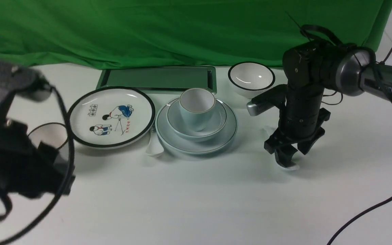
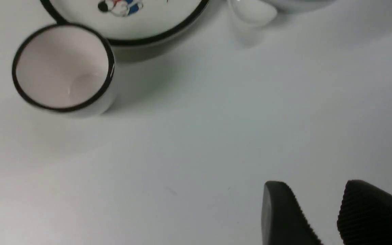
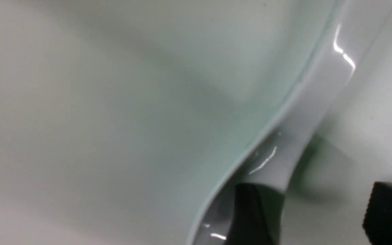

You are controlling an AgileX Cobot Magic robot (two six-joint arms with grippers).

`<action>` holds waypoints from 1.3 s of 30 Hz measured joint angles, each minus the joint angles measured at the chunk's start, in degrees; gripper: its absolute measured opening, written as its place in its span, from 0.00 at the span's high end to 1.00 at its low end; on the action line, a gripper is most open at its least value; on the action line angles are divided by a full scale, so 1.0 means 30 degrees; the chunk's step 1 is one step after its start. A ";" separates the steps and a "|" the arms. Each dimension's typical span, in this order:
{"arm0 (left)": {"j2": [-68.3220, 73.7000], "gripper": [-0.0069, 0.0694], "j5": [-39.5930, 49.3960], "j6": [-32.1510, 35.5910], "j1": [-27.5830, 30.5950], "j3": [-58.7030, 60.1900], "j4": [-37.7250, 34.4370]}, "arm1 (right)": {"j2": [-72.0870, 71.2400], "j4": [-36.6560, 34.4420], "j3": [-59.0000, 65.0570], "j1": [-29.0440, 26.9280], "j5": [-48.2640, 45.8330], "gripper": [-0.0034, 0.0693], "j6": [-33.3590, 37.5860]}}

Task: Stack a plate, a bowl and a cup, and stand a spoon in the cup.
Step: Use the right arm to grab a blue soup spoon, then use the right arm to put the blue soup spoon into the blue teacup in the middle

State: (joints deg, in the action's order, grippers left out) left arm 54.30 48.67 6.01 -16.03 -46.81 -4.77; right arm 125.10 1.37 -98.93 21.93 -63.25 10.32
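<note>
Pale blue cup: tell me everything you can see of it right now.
The cup is small, handleless, pale blue outside and white inside, glossy like glazed ceramic, with a thin brownish rim line. It stands upright and empty inside the bowl, which sits on the plate. Nothing else touches it.

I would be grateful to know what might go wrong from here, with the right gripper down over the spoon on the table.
1. The spoon is glossy, and only one finger of the open right gripper appears to be against it. Closing may push it aside or let it slip.
2. The cup stands tall on the bowl and plate. A spoon lowered off-centre could knock it over.
</note>
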 joint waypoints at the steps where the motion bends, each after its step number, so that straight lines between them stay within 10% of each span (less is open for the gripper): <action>1: -0.0061 0.64 -0.0200 0.0000 0.0000 0.0313 0.0049 | 0.0000 0.0000 0.0000 0.0000 0.0046 0.30 0.0000; 13: -0.0649 0.63 -0.4919 -0.0400 0.0000 0.4058 -0.1157 | 0.0105 -0.0084 -0.0019 -0.0275 0.5226 0.32 -0.5391; 24: -0.0649 0.62 -0.5077 -0.0400 0.0000 0.4063 -0.1809 | 0.0467 -0.0926 -0.0019 -0.0298 0.5523 0.69 -0.5468; 31: -0.0649 0.62 -0.5188 -0.0403 0.0000 0.4083 -0.2001 | -0.0336 -0.1249 -0.0099 0.0142 0.5104 0.71 -0.3579; 39: -0.1297 0.76 -0.5195 0.1198 0.0000 0.3585 -0.3036 | -0.3442 -0.5543 -0.0234 0.3046 1.1740 0.71 0.1578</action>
State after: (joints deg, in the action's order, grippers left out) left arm 50.41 33.09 9.60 -16.03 -36.06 -13.88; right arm 114.77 -15.26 -99.63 31.07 -28.03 15.06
